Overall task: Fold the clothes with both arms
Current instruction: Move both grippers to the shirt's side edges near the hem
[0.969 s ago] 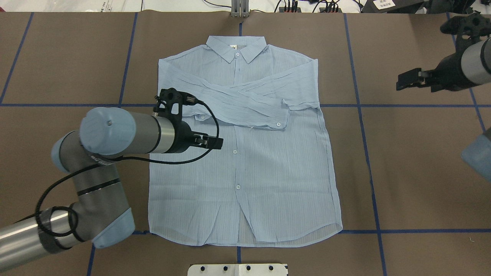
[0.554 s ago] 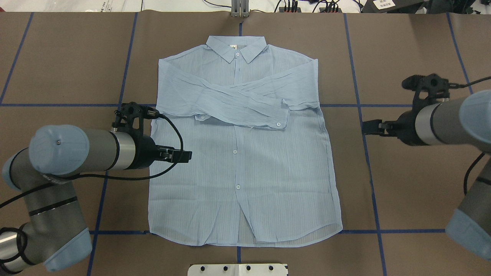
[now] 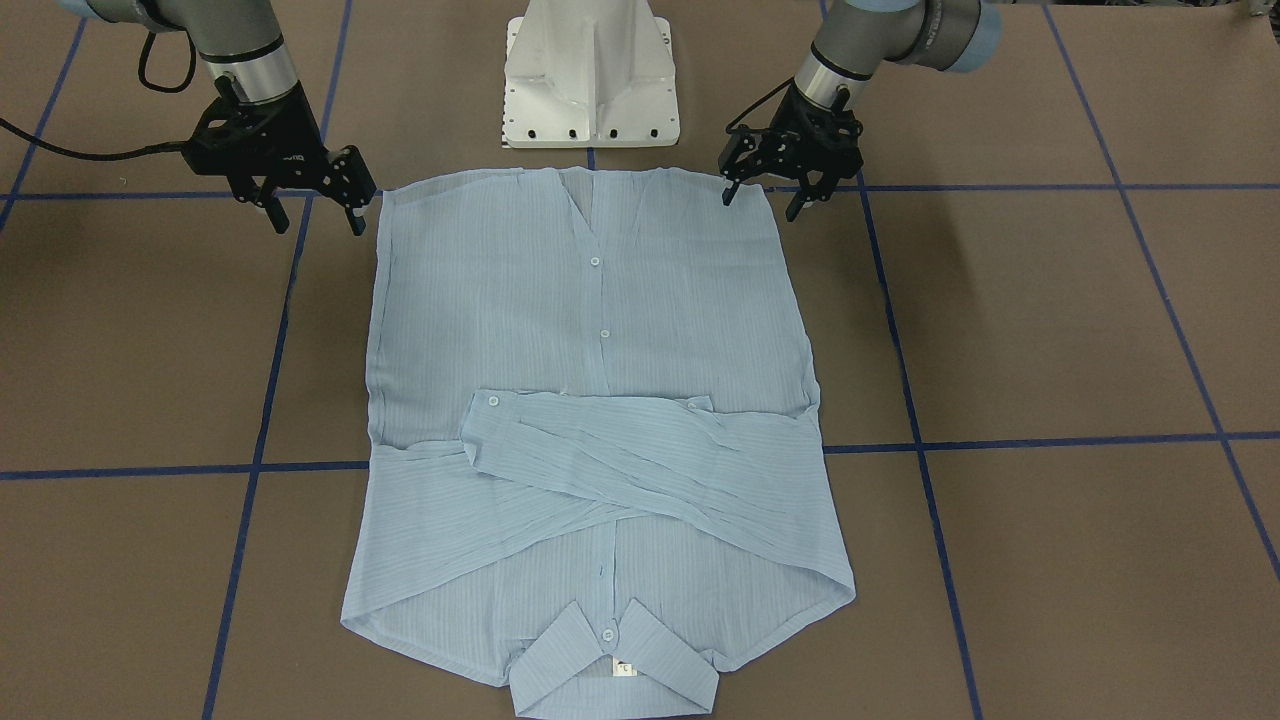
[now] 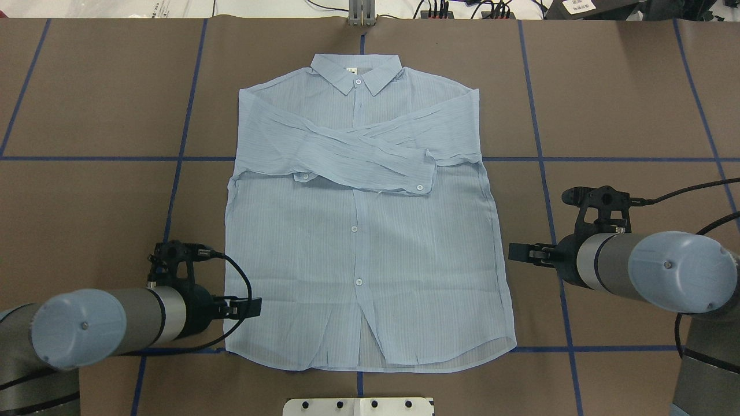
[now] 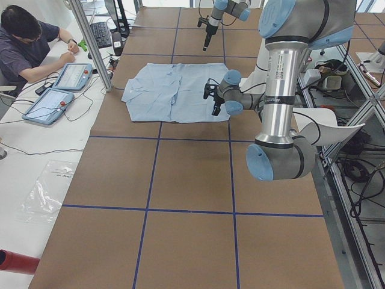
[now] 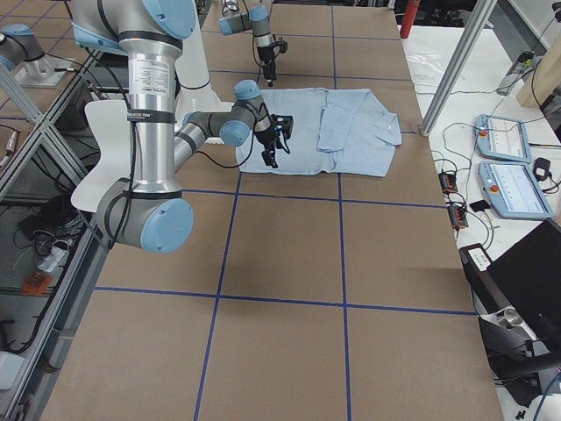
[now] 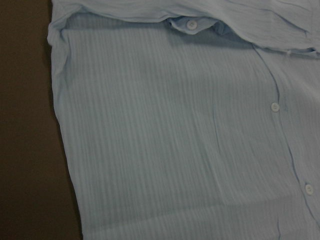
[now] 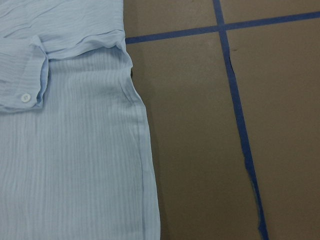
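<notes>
Robotics lab: tape-gridded table (image 5: 192, 180), aluminium post (image 5: 89, 42), teach pendants (image 5: 73, 76).

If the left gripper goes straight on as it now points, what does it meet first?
Probably the light blue shirt, at its hem corner. The left gripper points down, jaws open, just above that corner; nothing lies between, though depth is unclear.

Shirt (image 4: 416, 260) on table (image 4: 87, 86), sleeves (image 4: 347, 153) crossed (over chest)
</notes>
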